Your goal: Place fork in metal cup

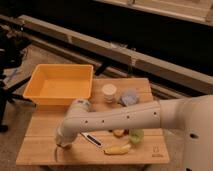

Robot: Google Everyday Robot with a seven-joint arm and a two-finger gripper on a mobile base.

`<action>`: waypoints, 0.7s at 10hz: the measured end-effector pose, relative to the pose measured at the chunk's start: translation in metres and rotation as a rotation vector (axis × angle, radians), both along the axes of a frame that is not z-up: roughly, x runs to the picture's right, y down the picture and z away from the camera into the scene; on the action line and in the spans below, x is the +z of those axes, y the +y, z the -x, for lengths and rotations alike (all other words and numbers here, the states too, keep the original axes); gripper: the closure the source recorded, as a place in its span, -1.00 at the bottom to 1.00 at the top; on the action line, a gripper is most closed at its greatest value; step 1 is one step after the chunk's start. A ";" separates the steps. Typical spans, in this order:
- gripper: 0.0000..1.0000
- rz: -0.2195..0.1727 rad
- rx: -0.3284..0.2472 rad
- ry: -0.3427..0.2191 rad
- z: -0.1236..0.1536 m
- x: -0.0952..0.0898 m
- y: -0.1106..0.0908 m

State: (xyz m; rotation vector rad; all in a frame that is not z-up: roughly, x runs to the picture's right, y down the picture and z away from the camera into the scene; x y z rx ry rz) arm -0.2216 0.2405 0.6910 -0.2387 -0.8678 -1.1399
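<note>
My gripper (63,143) is at the front left of the wooden table (40,150), pointing down, at the end of the white arm (115,120) that reaches in from the right. The metal cup is hidden behind the gripper and arm end. A slim pale sliver (56,156) shows just below the gripper near the table's front edge; it may be the fork, I cannot tell for sure. Whether the gripper holds it is not visible.
A yellow bin (60,82) stands at the back left. A white lidded jar (109,92) and a blue-grey object (130,97) stand at the back. A black-handled utensil (91,140), a banana (117,149), a red fruit (119,133) and a green cup (136,134) lie under the arm.
</note>
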 end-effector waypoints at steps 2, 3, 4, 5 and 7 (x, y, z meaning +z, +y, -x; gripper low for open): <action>0.53 -0.010 0.015 0.030 -0.005 0.006 -0.001; 0.37 -0.014 0.025 0.041 -0.009 0.008 -0.003; 0.13 -0.022 0.035 0.051 -0.013 0.009 -0.005; -0.08 -0.028 0.041 0.055 -0.015 0.009 -0.006; -0.43 -0.035 0.045 0.053 -0.015 0.009 -0.008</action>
